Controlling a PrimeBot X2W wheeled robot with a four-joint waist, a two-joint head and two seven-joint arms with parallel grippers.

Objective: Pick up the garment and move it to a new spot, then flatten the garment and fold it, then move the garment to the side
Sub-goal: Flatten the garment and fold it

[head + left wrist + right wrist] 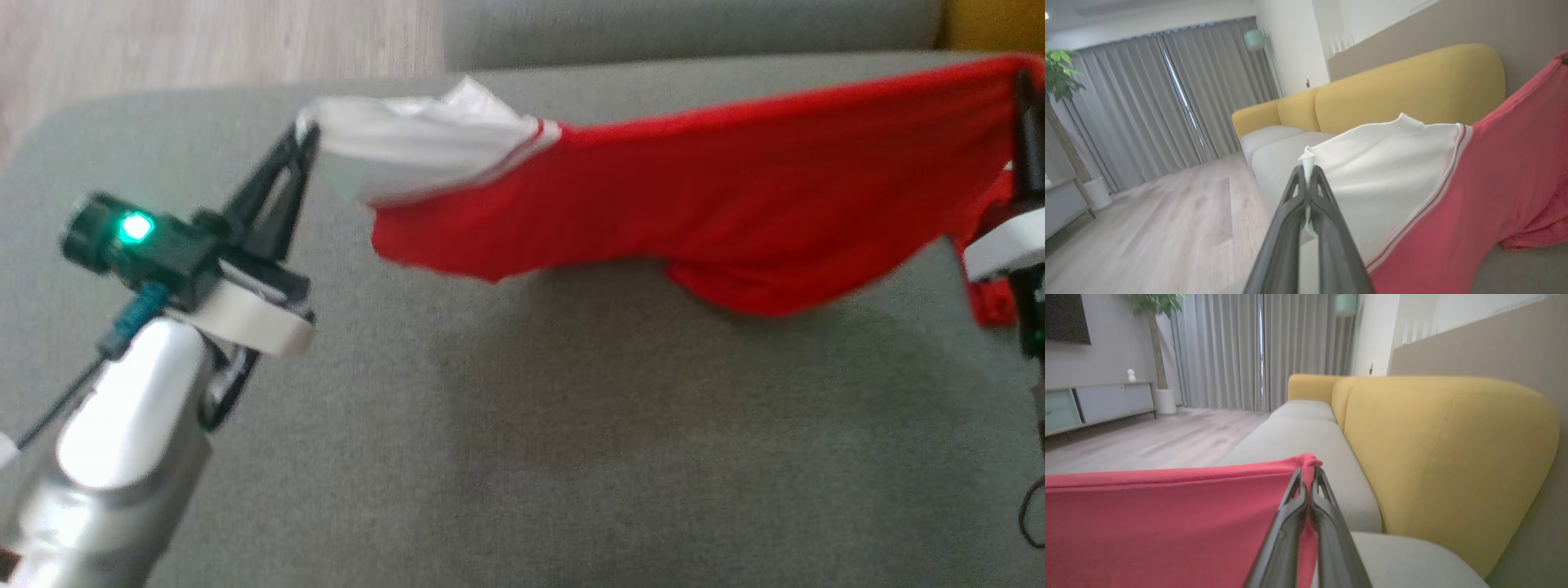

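Note:
The garment (694,204) is a red shirt with a white sleeve, stretched in the air above the grey sofa seat (522,425). My left gripper (304,129) is shut on the tip of the white sleeve (1384,171) at the left. At the far right my right gripper (1022,82) is shut on a red corner (1308,461) of the garment. The cloth sags between the two grips, its lowest red fold hanging close over the seat. In each wrist view the fingers (1308,179) (1306,477) pinch a small peak of fabric.
Yellow back cushions (1433,449) run along the sofa behind the seat. Pale wood floor (1167,228) lies past the seat's left end, with grey curtains (1167,102), a potted plant (1059,73) and a low cabinet (1098,402) farther off.

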